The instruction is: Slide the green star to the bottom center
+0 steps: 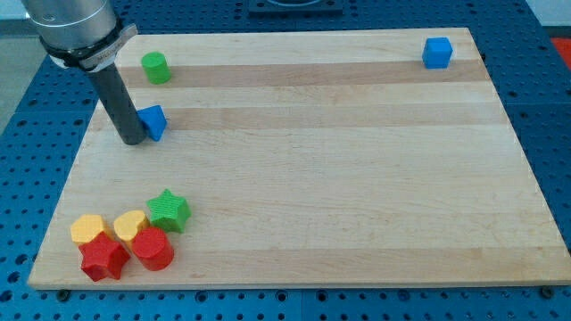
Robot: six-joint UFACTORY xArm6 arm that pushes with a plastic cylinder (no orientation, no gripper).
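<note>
Green star, five blunt points, flat on the board's lower left (my tip well above, gripperless).

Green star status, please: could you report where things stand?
My tip upper left, beside blue block. Green star lower left, untouched. Yellow heart and red cylinder alongside.

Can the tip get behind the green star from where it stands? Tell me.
Probably yes. My tip rests beside the blue block, well above the green star, with bare board between. The star's upper and left sides are open; the yellow heart and red cylinder crowd its lower-left.
</note>
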